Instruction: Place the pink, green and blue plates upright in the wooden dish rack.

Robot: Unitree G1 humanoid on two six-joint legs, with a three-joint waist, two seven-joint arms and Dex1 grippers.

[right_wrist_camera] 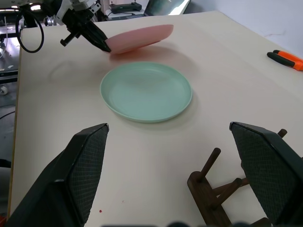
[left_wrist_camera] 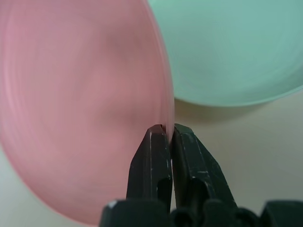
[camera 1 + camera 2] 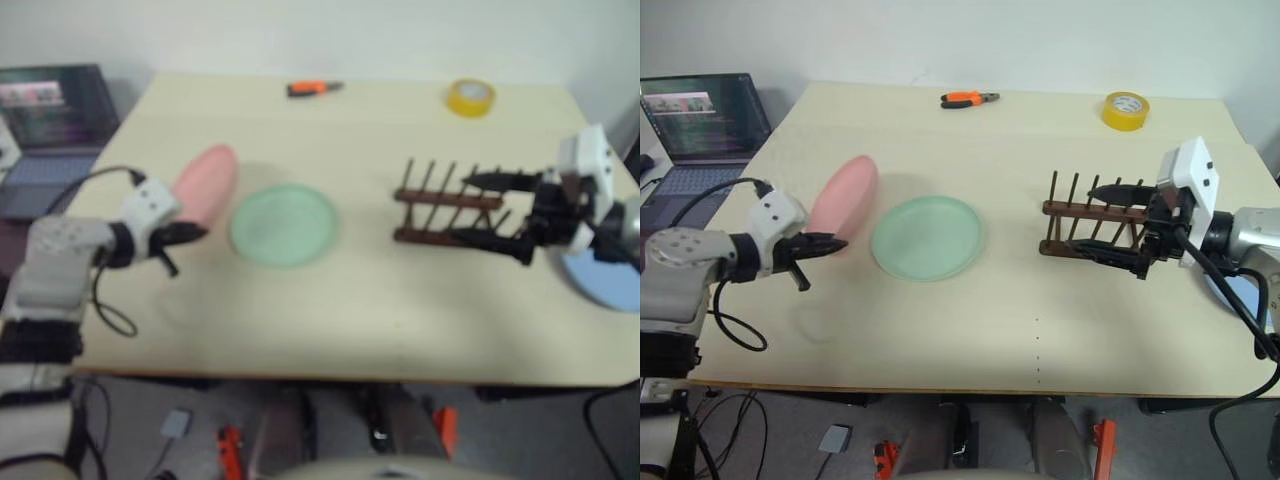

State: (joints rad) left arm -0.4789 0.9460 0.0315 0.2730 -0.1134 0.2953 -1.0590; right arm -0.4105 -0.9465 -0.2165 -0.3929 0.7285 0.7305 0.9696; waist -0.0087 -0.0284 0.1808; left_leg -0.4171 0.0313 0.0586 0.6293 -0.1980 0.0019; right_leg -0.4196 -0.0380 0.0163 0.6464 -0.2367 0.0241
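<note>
My left gripper [image 3: 830, 243] is shut on the near rim of the pink plate [image 3: 845, 195], which tilts up off the table at the left; the left wrist view shows both fingertips [image 2: 156, 135] pinching the rim. Just right of it the green plate [image 3: 928, 237] lies flat. The wooden dish rack [image 3: 1090, 215] stands right of centre, with nothing between its pegs. My right gripper [image 3: 1085, 220] is open wide at the rack's right end, holding nothing. The blue plate [image 3: 612, 283] lies at the table's right edge, mostly hidden under my right arm.
A yellow tape roll [image 3: 1125, 108] and orange-handled pliers [image 3: 970, 98] lie near the table's far edge. An open laptop [image 3: 705, 115] sits beyond the table's left side. A cable loops off my left wrist near the front-left corner.
</note>
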